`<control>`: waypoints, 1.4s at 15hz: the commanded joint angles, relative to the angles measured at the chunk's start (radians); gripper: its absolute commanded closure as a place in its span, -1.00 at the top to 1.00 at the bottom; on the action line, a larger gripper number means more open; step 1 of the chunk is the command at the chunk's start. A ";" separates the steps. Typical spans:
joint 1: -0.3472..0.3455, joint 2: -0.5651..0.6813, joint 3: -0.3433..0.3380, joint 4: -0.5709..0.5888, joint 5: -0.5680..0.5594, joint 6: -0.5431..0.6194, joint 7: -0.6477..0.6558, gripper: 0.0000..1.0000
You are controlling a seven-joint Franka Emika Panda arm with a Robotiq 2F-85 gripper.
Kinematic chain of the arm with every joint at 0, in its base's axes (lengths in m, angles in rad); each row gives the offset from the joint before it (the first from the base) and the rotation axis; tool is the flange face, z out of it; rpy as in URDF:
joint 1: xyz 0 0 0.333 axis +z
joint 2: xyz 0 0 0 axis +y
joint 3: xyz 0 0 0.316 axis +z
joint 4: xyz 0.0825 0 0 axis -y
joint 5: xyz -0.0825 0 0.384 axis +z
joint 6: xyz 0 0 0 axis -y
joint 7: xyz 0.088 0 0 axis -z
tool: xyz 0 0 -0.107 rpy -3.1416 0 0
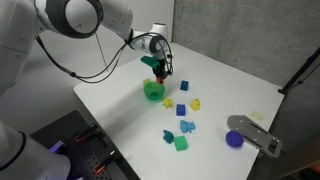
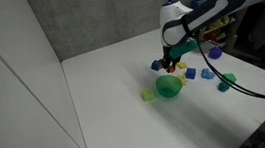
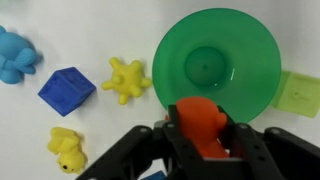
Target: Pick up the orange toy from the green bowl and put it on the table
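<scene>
now we hold orange toy [image 3: 200, 116] clamped in end effector [image 3: 205, 138], raised just above green bowl [image 3: 250, 60]; next we carry it sideways, lower onto bare table [image 3: 120, 25], release.

Your arm [image 2: 215, 4] stretches out in both exterior views, and the wrist bends so your gripper [image 1: 160, 70] hangs pointing straight down. In the wrist view your fingers [image 3: 245, 148] are clamped on either side of the orange toy [image 3: 198, 115].
</scene>
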 commanded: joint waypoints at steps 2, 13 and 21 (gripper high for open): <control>-0.044 -0.043 -0.049 -0.009 -0.002 -0.018 0.022 -0.72; -0.102 -0.146 -0.152 -0.085 -0.008 0.097 0.194 0.87; -0.103 -0.309 -0.124 -0.205 -0.033 -0.046 0.122 1.00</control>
